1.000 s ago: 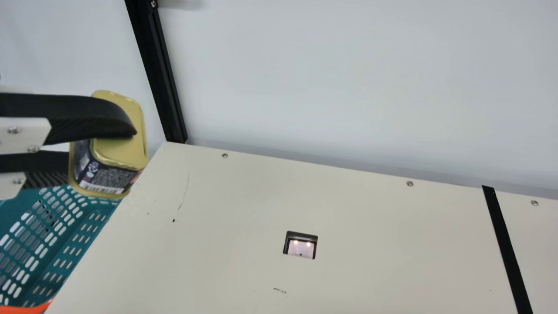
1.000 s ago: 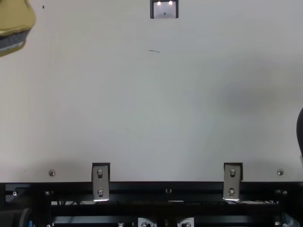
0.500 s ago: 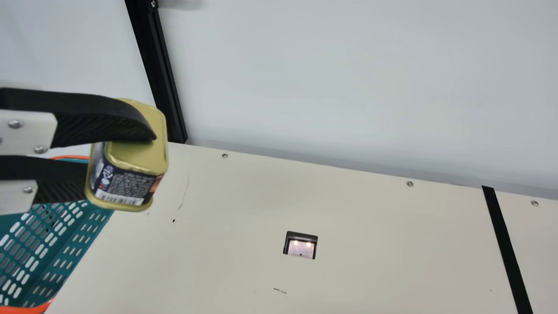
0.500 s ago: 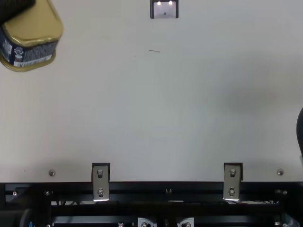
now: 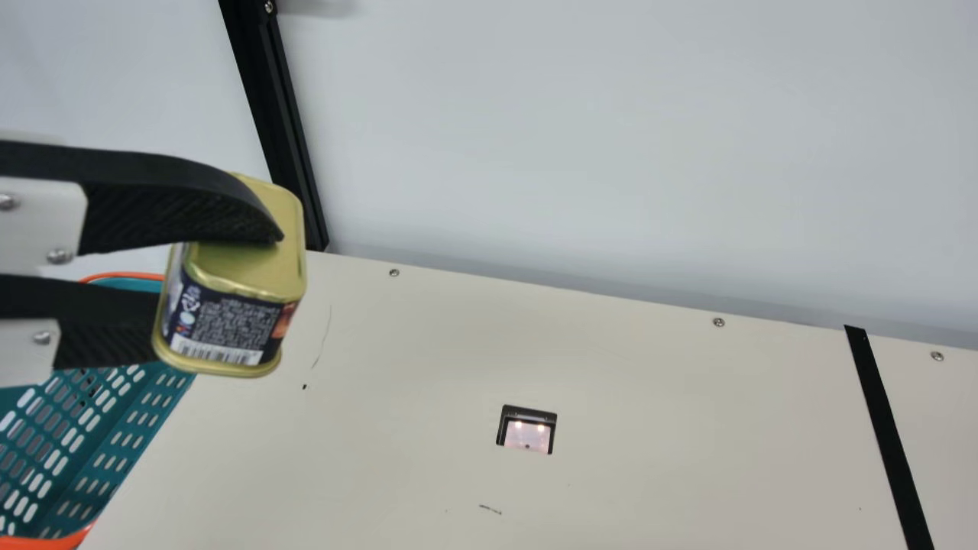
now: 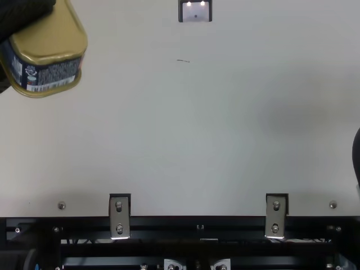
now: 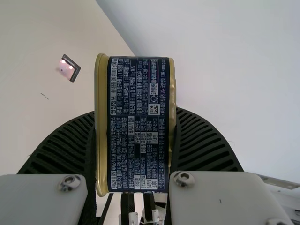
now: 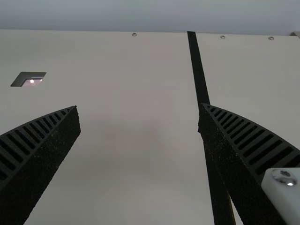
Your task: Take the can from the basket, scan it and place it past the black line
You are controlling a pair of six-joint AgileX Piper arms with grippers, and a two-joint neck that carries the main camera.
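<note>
From where I stand: the can (image 5: 248, 267) is in the left gripper (image 5: 220, 286), up in the air at the left part of the cream table (image 5: 649, 405), near the teal basket with the orange rim (image 5: 46, 544). Left jaws clamped on the can, one black ribbed finger on each gold end. Dark label side sits between them, barcode on show in the main and top views; left wrist view has another printed side, lots of small text.

Right gripper (image 8: 139, 106), right wrist view: jaws released, spread wide, tabletop seen between the tips. Black line (image 5: 890, 435) runs past there, partly behind one finger.

Scanner window (image 5: 527, 434) set in the table, two small lights glowing, between basket and black line. Can is well apart from the line, on the basket side of it.

Around: black post (image 5: 283, 137) at the table's far corner, pale wall (image 5: 611, 137) behind, screws (image 5: 718, 322) along the far edge, two metal brackets (image 6: 119, 216) at the near edge.
</note>
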